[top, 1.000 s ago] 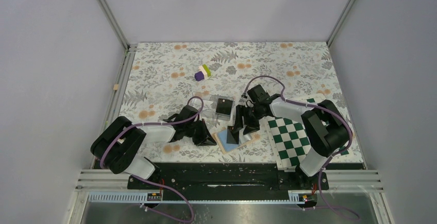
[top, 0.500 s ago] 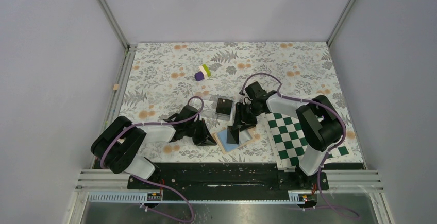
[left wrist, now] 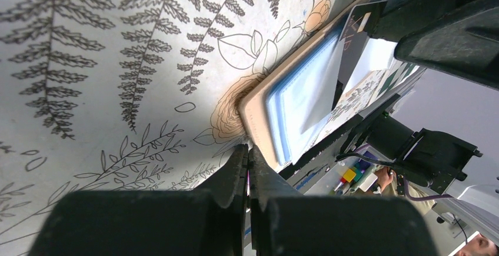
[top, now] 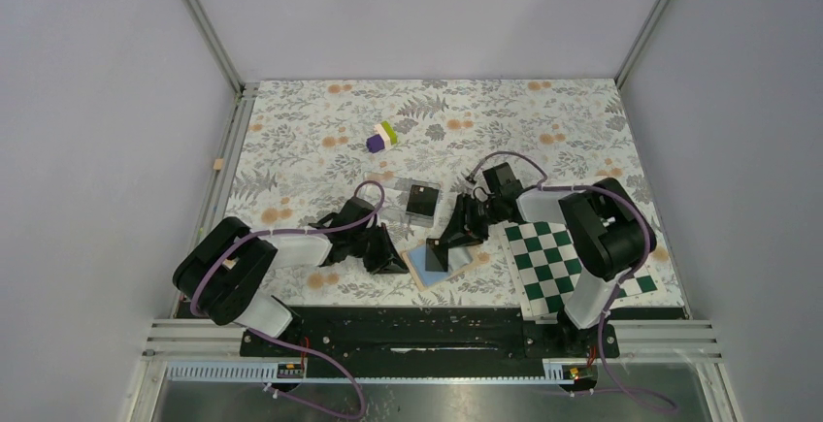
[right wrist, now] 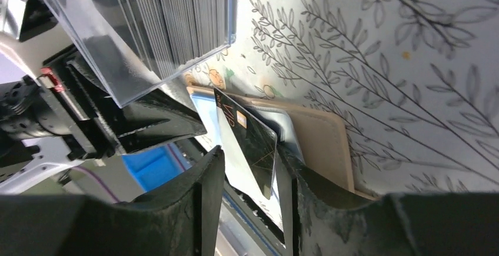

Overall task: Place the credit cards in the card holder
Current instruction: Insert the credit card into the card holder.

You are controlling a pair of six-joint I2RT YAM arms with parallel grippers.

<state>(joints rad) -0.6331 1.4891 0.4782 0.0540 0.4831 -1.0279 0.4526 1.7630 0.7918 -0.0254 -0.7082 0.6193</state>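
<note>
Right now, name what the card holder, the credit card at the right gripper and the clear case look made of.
The card holder looks like leather or faux leather: matte tan outside, soft blue lining. The credit card looks like thin stiff plastic: glossy black, gold chip. The clear case is probably hard plastic: contents show through.
</note>
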